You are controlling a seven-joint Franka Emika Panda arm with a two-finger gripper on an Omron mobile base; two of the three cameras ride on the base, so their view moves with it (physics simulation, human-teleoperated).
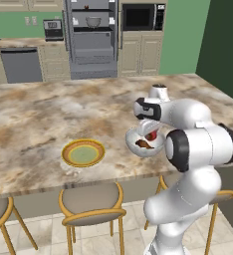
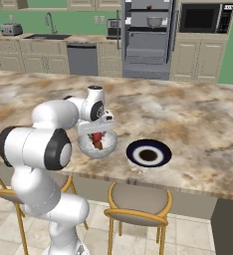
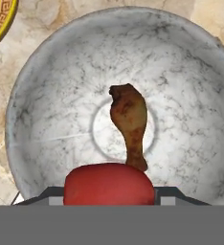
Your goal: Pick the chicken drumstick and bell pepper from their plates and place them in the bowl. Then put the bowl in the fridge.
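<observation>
Marbled stone covers the bench [image 1: 34, 109] that carries everything, and far beyond the claw [image 2: 96, 133] stands the grey steel fridge [image 2: 148, 37], its door open on dark shelves. Directly under the claw sits the bowl [image 3: 51, 95], whitish-grey and speckled, deep and stiff. It looks heavy enough to tip if pinched carelessly, so a hold on the rim wall nearest the arm seems the best bet. Off to either side of the claw lie the yellow-rimmed plate [image 1: 83, 152] and the dark plate [image 2: 148, 153], both bare.

Between the jaws, in the hand view, sits the bell pepper [image 3: 109, 184], glossy red and likely slippery. The jaws stand apart at about its width and appear clamped on it just above the bowl. In the bottom of the bowl lies the chicken drumstick [image 3: 129, 122]. Its long axis runs away from the claw, thin bone end close by the pepper, thick meaty end pointing across the bowl.
</observation>
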